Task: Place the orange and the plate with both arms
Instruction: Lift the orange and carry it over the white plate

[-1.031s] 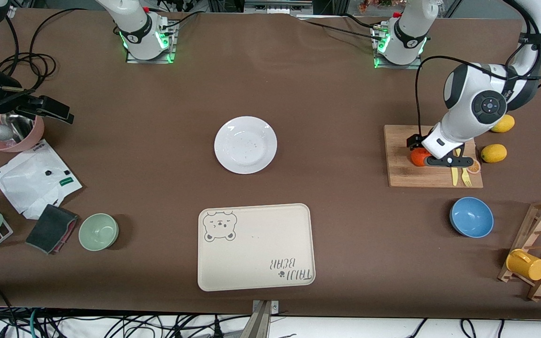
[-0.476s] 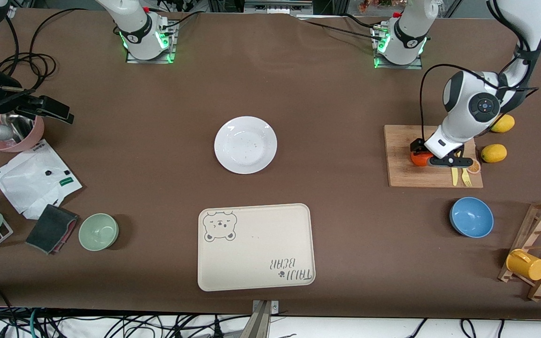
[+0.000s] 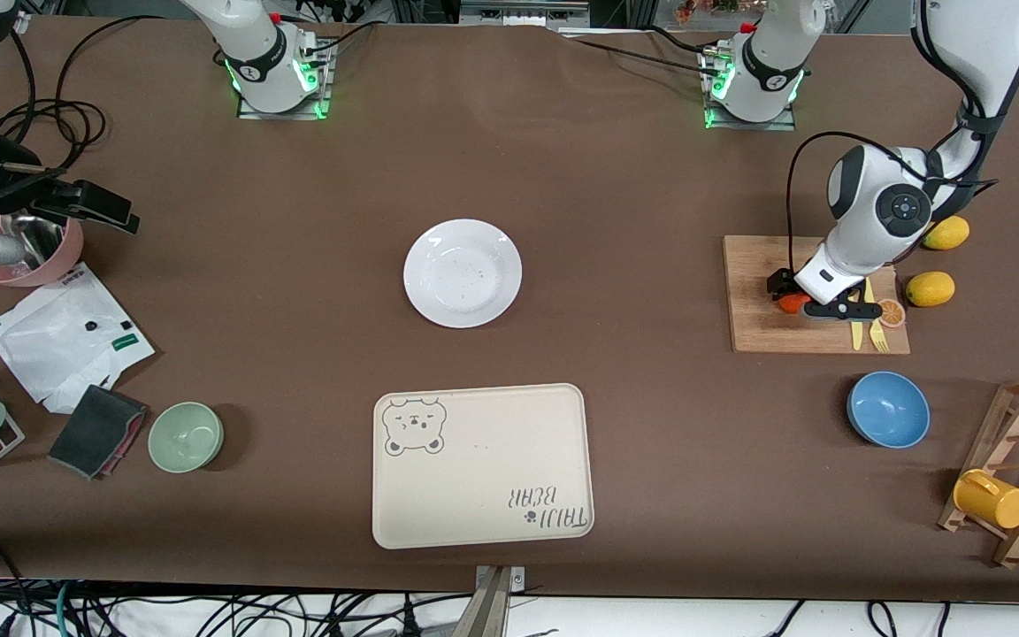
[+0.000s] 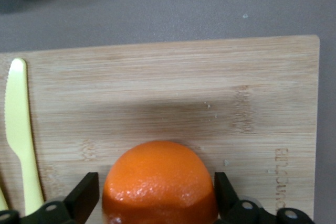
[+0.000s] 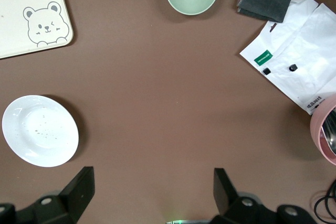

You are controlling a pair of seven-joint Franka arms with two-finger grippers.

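The cream bear-printed tray is the landmark. A green bowl sits toward the right arm's end from it, a blue bowl toward the left arm's end. Farther from the front camera than the blue bowl, a wooden cutting board carries a yellow knife.

- The small round reddish-orange fruit lies on the rectangular wooden cutting board, beside the pale yellow plastic knife.
- The round white dinner plate lies mid-table, farther from the front camera than the cream rectangular bear-printed tray.

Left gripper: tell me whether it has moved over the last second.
Yes. The left gripper has come down onto the cutting board, now straddling the orange, which looks smaller and more covered than before.
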